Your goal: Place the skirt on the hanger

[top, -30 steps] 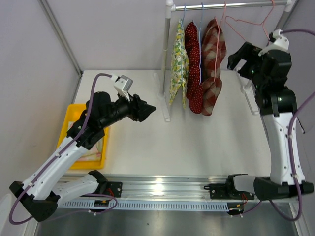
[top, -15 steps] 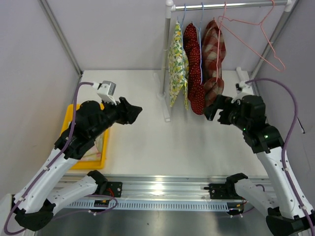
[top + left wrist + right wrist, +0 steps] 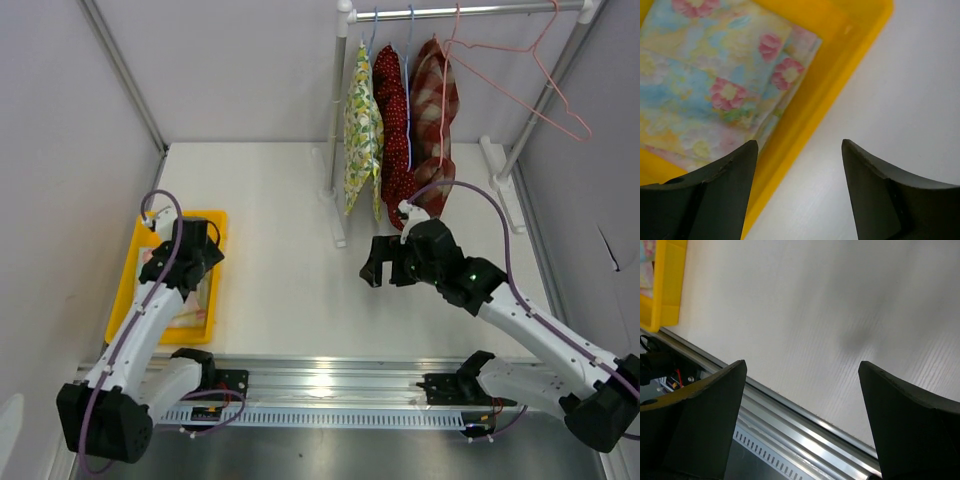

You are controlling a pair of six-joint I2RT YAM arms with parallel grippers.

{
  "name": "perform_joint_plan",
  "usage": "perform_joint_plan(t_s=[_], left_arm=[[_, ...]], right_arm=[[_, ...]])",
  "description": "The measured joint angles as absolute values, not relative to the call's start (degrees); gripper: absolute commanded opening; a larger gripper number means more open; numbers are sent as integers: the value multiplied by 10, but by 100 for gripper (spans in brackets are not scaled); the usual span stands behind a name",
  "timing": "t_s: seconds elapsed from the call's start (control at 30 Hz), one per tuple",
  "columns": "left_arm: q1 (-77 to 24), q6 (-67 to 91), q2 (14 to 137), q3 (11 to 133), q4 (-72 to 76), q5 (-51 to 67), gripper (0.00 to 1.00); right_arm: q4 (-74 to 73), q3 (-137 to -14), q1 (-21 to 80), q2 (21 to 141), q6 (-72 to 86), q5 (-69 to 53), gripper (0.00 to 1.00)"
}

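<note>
A folded floral skirt (image 3: 715, 85) lies in a yellow bin (image 3: 840, 65) on the white counter (image 3: 910, 90), the left gripper (image 3: 797, 150) hovering spread and empty over the bin's edge, the right gripper (image 3: 802, 370) likewise spread, well right of the bin, the pink hanger (image 3: 530, 75) on a rail (image 3: 470, 11) farther beyond.

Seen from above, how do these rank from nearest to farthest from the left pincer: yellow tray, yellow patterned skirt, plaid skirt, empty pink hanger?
1. yellow tray, under the left pincer, far left.
2. yellow patterned skirt, leftmost on the rail.
3. plaid skirt, third along the rail.
4. pink hanger, far right of the rail.
</note>
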State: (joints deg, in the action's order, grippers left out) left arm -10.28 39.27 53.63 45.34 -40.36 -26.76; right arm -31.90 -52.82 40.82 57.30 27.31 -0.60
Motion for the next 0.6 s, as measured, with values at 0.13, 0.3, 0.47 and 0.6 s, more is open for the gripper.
perform_joint_plan(t_s=[0.13, 0.3, 0.47, 0.6], left_arm=[[-29, 401, 589, 430, -375, -280, 72], [4, 396, 722, 449, -329, -297, 72], [34, 391, 863, 509, -307, -316, 70], [43, 386, 952, 554, -298, -329, 65]], right_arm=[[-298, -503, 411, 588, 274, -17, 100], [-274, -497, 411, 589, 273, -30, 99], [-258, -495, 411, 589, 271, -40, 99], [-249, -489, 411, 589, 269, -46, 99]])
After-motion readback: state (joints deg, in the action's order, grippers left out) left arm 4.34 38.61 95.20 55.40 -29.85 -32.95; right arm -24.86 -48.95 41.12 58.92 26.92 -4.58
